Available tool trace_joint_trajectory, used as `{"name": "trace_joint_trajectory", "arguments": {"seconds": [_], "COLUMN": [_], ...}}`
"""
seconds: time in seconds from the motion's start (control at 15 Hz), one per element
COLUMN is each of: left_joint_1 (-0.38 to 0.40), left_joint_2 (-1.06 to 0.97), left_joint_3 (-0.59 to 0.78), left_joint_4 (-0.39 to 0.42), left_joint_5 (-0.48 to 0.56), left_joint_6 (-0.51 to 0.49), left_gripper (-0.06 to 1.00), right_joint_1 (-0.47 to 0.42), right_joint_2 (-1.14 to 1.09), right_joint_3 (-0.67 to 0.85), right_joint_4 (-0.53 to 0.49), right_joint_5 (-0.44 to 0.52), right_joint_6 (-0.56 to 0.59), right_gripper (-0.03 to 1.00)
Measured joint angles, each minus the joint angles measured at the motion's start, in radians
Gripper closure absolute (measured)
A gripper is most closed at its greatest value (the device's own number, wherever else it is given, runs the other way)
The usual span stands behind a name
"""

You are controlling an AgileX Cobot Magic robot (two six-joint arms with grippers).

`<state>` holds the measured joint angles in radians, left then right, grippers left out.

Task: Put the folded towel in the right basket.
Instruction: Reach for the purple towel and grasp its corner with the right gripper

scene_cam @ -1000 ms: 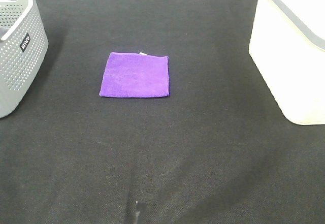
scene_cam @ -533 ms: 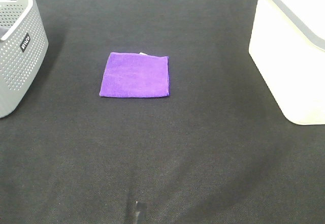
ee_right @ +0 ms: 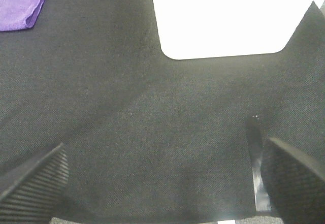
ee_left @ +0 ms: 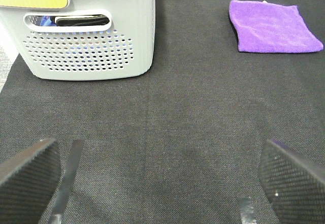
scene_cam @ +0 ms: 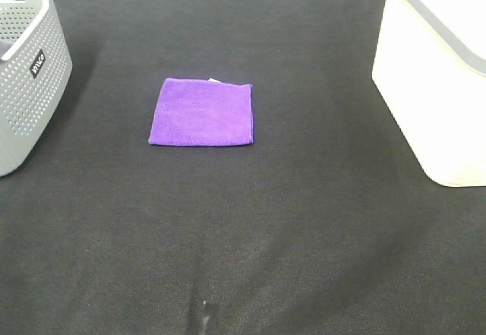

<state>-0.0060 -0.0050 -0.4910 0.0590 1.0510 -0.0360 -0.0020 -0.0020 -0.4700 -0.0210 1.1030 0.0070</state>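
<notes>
Folded towel (scene_cam: 201, 112) lies flat on the black mat (scene_cam: 304, 236), well apart from the grey left basket (scene_cam: 30, 84) and the white right basket (scene_cam: 437, 84). I see my left gripper (ee_left: 160, 183) and right gripper (ee_right: 167, 183) spread wide, holding nothing.

Table (scene_cam: 304, 236): folded towel (scene_cam: 201, 112) lay flat on it, left of centre. Left basket (scene_cam: 30, 69) stood at the left edge, right basket (scene_cam: 437, 84) at the right edge, each well apart from the folded towel.
</notes>
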Motion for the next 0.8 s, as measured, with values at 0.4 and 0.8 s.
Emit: {"name": "trace_joint_trajectory", "arguments": {"seconds": [0.4,0.8], "left_joint_1": [0.000,0.000], "left_joint_2": [0.000,0.000], "left_joint_3": [0.000,0.000], "left_joint_4": [0.000,0.000], "left_joint_5": [0.000,0.000], "left_joint_6": [0.000,0.000], "left_gripper": [-0.04,-0.04], "right_joint_1": [0.000,0.251], "right_joint_2": [0.842,1.611], "right_joint_3": [-0.716,-1.192], "right_joint_4": [0.102,0.369], "right_joint_5": [0.100,0.020], "right_joint_6": [-0.026,-0.103], "right_gripper": [-0.01,-0.01]}}
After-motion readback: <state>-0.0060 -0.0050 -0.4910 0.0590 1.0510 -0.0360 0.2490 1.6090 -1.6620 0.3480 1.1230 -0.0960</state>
